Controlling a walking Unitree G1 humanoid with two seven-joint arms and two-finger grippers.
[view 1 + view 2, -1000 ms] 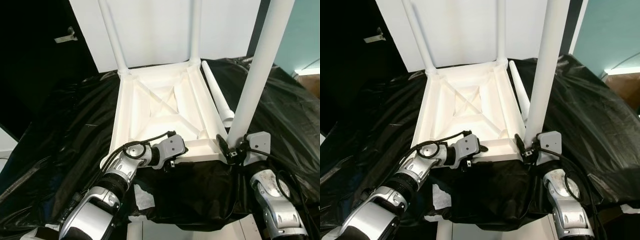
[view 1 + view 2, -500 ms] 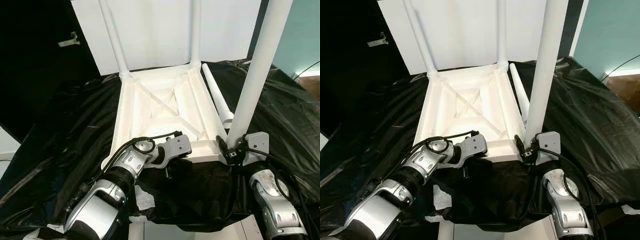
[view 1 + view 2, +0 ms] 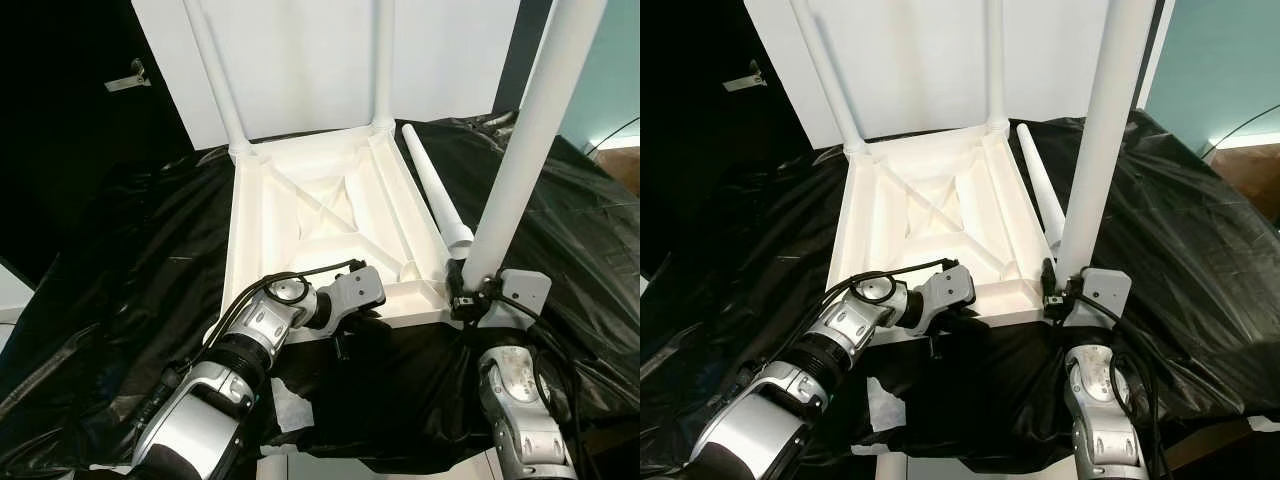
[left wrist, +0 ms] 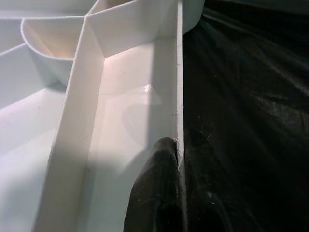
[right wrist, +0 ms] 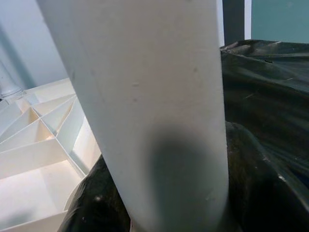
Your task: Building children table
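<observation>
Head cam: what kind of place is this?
Probably an indoor assembly spot: crinkled black plastic sheeting covers the work surface, an upturned white plastic children's table lies on it, backed by a white wall panel and a teal wall.

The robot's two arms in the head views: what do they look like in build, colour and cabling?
Both arms are segmented silver metal with dark ribbed joints and rounded housings. The left arm carries black cables looping over its wrist to a grey block-shaped hand with long black fingers. The right arm has black cables along its side and a flat grey plate at its hand.
</observation>
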